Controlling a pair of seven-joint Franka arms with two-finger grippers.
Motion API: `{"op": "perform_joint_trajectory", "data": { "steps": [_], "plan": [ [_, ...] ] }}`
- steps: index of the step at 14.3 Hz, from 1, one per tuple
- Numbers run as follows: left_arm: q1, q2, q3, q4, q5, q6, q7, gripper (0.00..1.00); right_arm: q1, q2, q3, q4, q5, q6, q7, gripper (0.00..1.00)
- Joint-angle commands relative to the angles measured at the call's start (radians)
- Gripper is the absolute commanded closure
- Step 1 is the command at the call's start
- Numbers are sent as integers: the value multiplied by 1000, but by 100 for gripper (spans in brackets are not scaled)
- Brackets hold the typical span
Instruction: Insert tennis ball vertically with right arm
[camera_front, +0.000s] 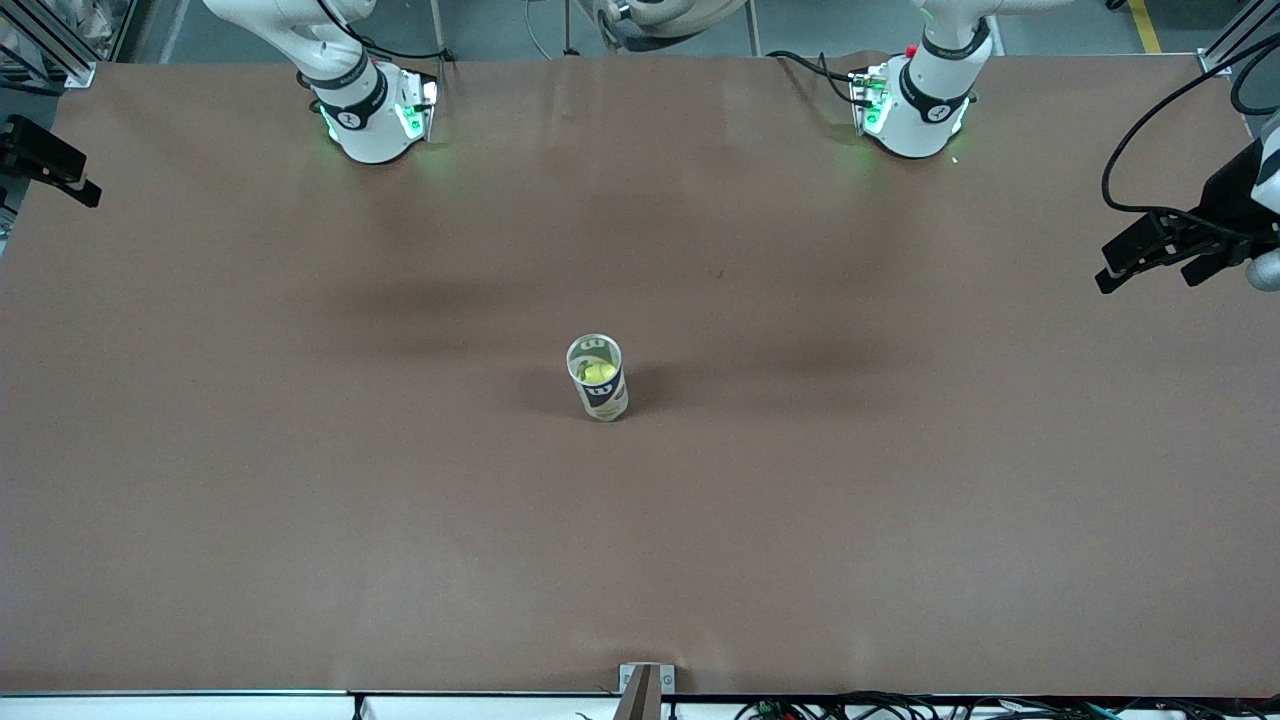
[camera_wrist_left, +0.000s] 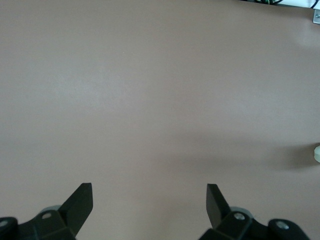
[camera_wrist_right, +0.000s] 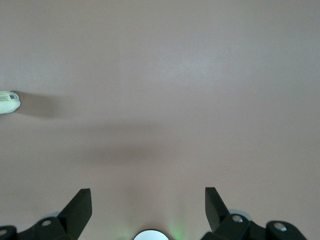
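A: What stands mid-tabletop (camera_front: 300, 450)?
B: One upright clear can (camera_front: 598, 390), open at the top, a yellow tennis ball (camera_front: 599, 373) inside it.
A: The pincers?
B: The left pincer (camera_front: 1150, 262) hangs over the tabletop's edge; the right pincer (camera_front: 50, 165) waits over its own end.

I list what I cannot fully see. Tennis ball (camera_front: 599, 372): only a yellow patch shows through the mouth of the can (camera_front: 598, 390); the rest sits hidden by the can's wall. Can label: print too small for me to read. Can in the left wrist view (camera_wrist_left: 317, 153): a pale sliver cut off at the edge. Can in the right wrist view (camera_wrist_right: 9, 102): likewise clipped by the edge. Both arms: upper links run out of the front view. Right gripper (camera_wrist_right: 148, 200): partly cut off by the front view's edge.
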Motion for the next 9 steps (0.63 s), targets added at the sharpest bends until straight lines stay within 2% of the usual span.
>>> {"op": "perform_joint_trajectory", "data": {
  "steps": [1, 5, 9],
  "plan": [
    [-1, -11, -2, 0, 3, -14, -6, 0, 2, -10, -4, -3, 10, -1, 6, 0],
    [-1, 0, -1, 17, 16, -20, 84, 0, 2, -10, -6, -4, 9, -6, 6, 0],
    [2, 17, 1, 29, 20, -119, 155, 0, 0, -8, -6, -4, 9, -9, 7, 0]
  ]
}}
